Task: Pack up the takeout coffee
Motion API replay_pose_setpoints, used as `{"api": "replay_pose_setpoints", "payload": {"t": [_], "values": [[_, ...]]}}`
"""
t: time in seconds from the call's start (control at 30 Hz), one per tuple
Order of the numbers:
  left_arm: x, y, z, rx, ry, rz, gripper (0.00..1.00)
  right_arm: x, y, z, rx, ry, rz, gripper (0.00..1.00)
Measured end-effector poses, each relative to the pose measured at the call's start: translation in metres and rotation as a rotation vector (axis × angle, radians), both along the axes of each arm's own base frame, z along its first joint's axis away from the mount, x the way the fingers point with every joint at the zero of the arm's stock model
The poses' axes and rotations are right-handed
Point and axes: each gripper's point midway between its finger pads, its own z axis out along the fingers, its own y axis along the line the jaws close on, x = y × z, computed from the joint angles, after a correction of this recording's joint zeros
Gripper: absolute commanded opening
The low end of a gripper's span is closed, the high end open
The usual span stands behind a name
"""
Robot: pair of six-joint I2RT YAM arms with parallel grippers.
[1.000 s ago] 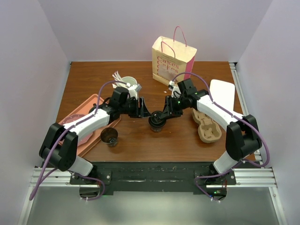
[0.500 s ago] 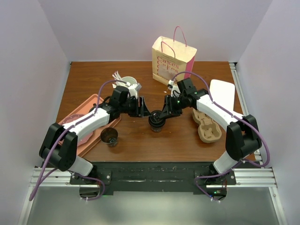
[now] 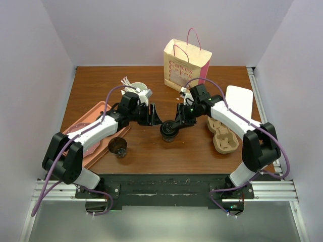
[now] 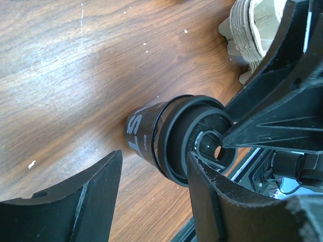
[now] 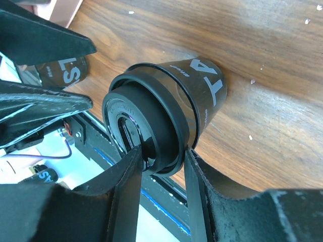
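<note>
The coffee (image 3: 168, 132) stands mid-table. Our right gripper (image 5: 162, 169) pinches its rim; our left gripper (image 4: 154, 186) straddles it from the other side. Grasping step, we judge; next, lift it level toward the far bag (image 3: 185, 65).

- Wooden table (image 3: 151, 156).
- Coffee (image 3: 169, 132): upright mid-table, lid on.
- Bag (image 3: 185, 63): upright, well behind the coffee.
- White cup (image 3: 141, 92): behind-left of the coffee.
- Tray (image 3: 96, 108): left of the coffee.
- Open cup (image 3: 117, 146): front-left of the coffee.
- Carrier (image 3: 223, 137): right of the coffee.
- White sheet (image 3: 239, 100): behind-right of the coffee.
</note>
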Motion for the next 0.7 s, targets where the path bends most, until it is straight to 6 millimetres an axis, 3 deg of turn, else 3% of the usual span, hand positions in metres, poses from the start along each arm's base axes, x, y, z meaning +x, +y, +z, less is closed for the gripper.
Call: {"api": "replay_pose_setpoints", "payload": {"t": [0.7], "values": [[-0.0018, 0.0014, -0.0022, 0.010, 0.006, -0.004, 0.59, -0.0029, 0.0009, -0.0058, -0.015, 0.029, 0.006, 0.45]]}}
